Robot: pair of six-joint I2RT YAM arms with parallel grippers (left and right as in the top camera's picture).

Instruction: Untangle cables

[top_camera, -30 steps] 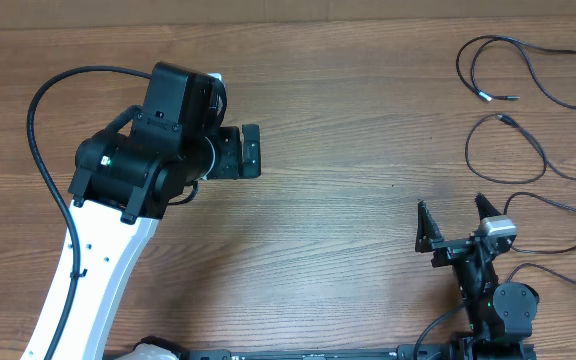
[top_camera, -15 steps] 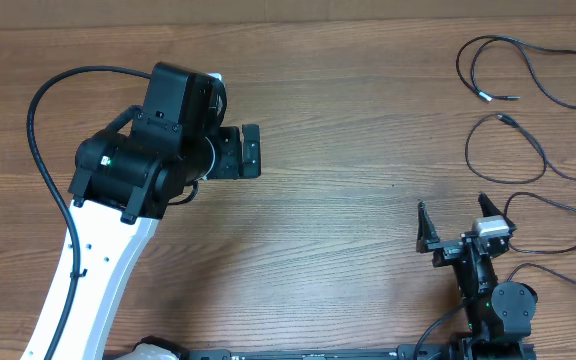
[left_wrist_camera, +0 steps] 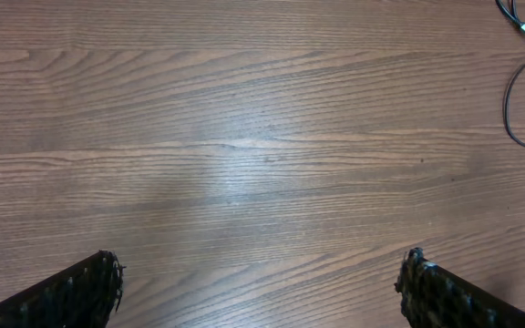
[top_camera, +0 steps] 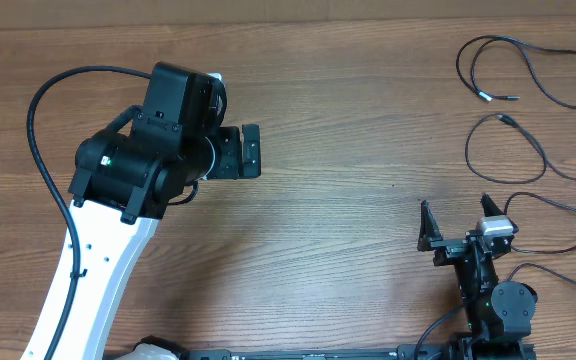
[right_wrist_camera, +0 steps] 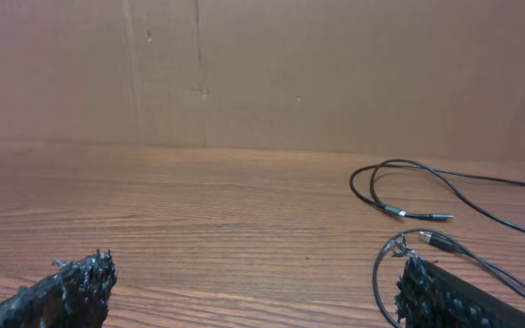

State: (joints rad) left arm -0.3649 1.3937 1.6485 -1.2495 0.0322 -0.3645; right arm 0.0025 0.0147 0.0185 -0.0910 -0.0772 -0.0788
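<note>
Several thin black cables [top_camera: 528, 140] lie as loose separate loops at the right side of the wooden table, with small plug tips showing. They also show in the right wrist view [right_wrist_camera: 408, 196] and at the right edge of the left wrist view [left_wrist_camera: 518, 109]. My left gripper [top_camera: 250, 152] is open and empty over bare wood in the left half, far from the cables. My right gripper [top_camera: 456, 222] is open and empty near the front edge, just left of the nearest cable loop; its right finger sits next to that loop [right_wrist_camera: 390, 273].
The left arm's thick black cable [top_camera: 43, 130] arcs over the table's left side. A brown wall [right_wrist_camera: 262, 64] stands behind the table's far edge. Bare wood [top_camera: 348, 190] lies between the two grippers.
The right gripper has drifted very slightly to the right. The left arm and the cables have not moved.
</note>
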